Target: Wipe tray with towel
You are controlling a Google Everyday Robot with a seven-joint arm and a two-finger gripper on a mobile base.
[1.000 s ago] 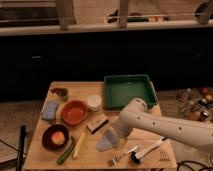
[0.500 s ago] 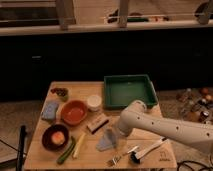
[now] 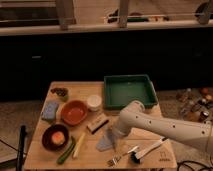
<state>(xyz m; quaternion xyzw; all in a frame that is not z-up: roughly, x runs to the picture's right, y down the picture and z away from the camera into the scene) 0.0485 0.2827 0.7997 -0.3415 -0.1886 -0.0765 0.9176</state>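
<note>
The towel point(image 3: 105, 144), a grey-blue crumpled cloth, lies on the table point(image 3: 45, 160) near its front edge, well apart from the green tray point(image 3: 128, 93), which sits at the table's far right corner. The gripper point(image 3: 116, 134) is down at the towel's right edge, under the bent white arm. I cannot tell whether it has the cloth in its grasp or is only pressed beside it.

The main risk, as I judge it, is a poor hold. If only a corner of the towel is caught, it may slip free on the lift or trail across the table. A trailing cloth could drag the fork point(image 3: 120, 158) and the white-handled brush point(image 3: 148, 149), both just beside it, towards the front edge. The brown block point(image 3: 97, 123) sits just behind the towel, so a sweep towards the tray could knock it. The arm's elbow also hangs close to the tray's near rim and could shove it.

Counted:
- one towel and one tray
- one fork, one brush and one brown block
- one white cup point(image 3: 94, 102)
- two bowls: an orange bowl point(image 3: 74, 112) and a dark bowl point(image 3: 55, 137) with something orange in it
- one blue sponge point(image 3: 50, 111)
- one green vegetable point(image 3: 66, 152)
- one yellow stick point(image 3: 79, 145)
- one small dark heap point(image 3: 60, 92) at the far left, too blurred to name
</note>
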